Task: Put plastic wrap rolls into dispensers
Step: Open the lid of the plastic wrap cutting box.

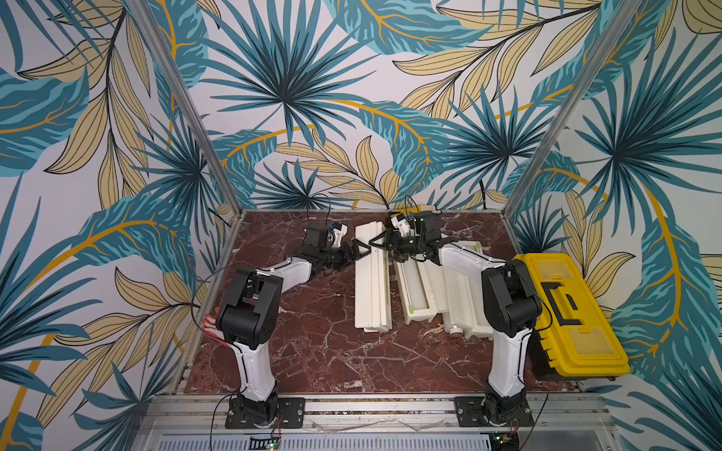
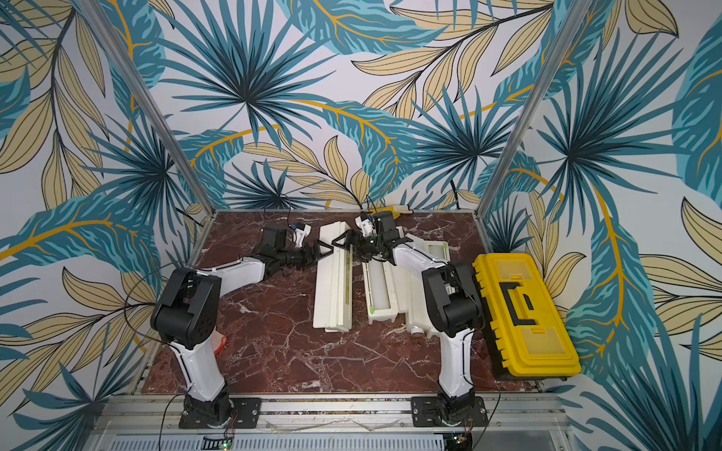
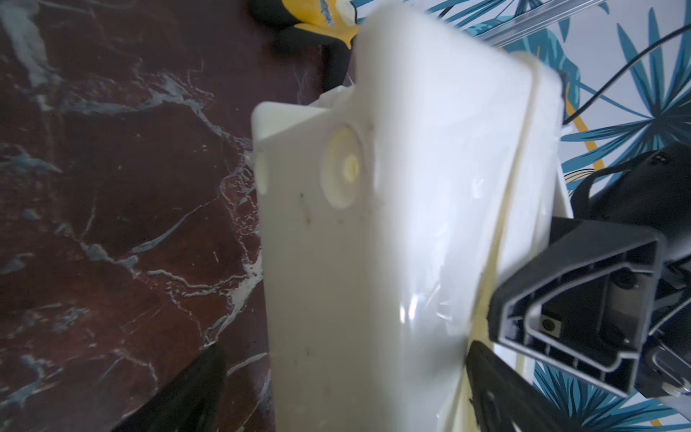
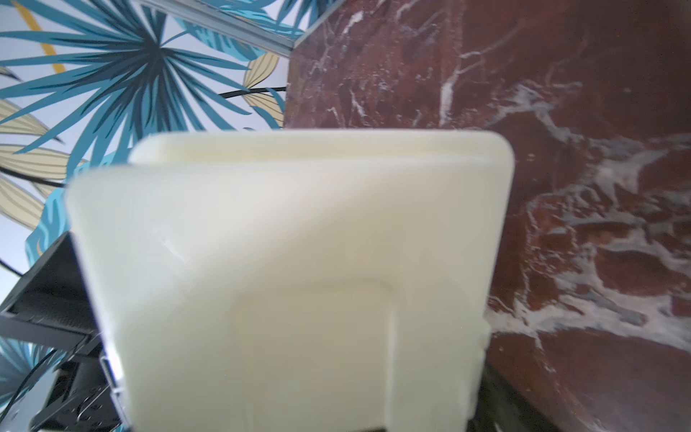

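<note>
Three cream dispensers lie side by side mid-table. The leftmost dispenser [image 1: 371, 289] [image 2: 332, 289] has its lid down. My left gripper [image 1: 362, 250] [image 3: 344, 377] straddles its far end, open, and marble shows between one finger [image 3: 198, 389] and the box [image 3: 355, 262]. My right gripper [image 1: 378, 240] is open around the same dispenser [image 4: 291, 262] from the opposite side, one finger [image 3: 576, 299] pressing its edge. The middle dispenser [image 1: 421, 317] is open with a plastic wrap roll [image 1: 416, 285] inside. Behind my right arm, another roll's end cap [image 1: 455, 332] shows at the third dispenser [image 1: 469, 312].
A yellow toolbox [image 1: 562, 312] sits at the table's right edge, beside my right arm. A yellow and black object [image 1: 395, 214] lies at the back edge behind the dispensers. Something red [image 1: 209, 324] lies at the left edge by my left arm.
</note>
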